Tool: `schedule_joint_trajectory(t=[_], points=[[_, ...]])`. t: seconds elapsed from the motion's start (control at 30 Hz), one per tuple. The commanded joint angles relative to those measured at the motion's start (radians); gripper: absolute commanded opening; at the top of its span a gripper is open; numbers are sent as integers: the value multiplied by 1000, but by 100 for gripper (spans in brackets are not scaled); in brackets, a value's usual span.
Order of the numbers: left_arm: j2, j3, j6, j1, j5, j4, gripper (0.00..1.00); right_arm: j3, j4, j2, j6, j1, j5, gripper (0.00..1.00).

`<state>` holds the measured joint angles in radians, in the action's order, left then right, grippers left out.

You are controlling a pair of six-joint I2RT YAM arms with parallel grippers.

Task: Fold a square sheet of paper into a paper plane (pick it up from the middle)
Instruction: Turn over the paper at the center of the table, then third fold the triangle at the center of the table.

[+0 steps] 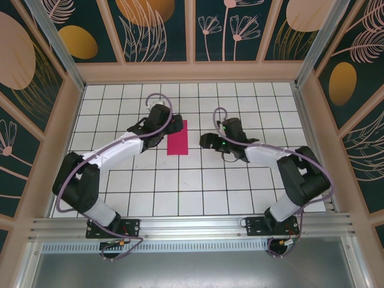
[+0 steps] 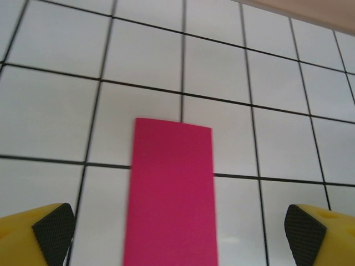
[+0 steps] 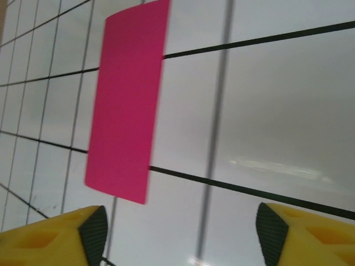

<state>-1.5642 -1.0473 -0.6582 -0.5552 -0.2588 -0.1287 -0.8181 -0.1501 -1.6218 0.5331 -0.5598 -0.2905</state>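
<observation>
Pink paper [image 1: 179, 143], a narrow strip, flat mid-table, with bare tiles [image 1: 180, 186] beyond its near, far and right edges. Left gripper [image 1: 171, 128] over its left edge, right gripper [image 1: 206, 141] just right, apart. Closer, from the wrists: both pairs of yellow fingers [image 2: 44, 230] spread wide, clamping nothing.

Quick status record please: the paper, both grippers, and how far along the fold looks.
paper: magenta sheet of paper, a narrow rectangle lying flat on the tiled table
left gripper: open, fingers either side of one end of the paper, not clamped
right gripper: open, nothing between its fingers, paper apart from it
progress: no pointed plane shape yet
</observation>
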Motion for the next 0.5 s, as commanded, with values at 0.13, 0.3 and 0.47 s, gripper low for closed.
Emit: schedule_joint_trajectory(t=[0.13, 0.3, 0.47], points=[[112, 177, -124, 121, 44, 58, 98, -269, 127, -230, 14, -126, 2, 57], [153, 237, -141, 175, 90, 64, 98, -468, 209, -386, -11, -168, -42, 45], [162, 241, -118, 186, 96, 46, 99, -582, 276, -497, -19, -191, -49, 43]])
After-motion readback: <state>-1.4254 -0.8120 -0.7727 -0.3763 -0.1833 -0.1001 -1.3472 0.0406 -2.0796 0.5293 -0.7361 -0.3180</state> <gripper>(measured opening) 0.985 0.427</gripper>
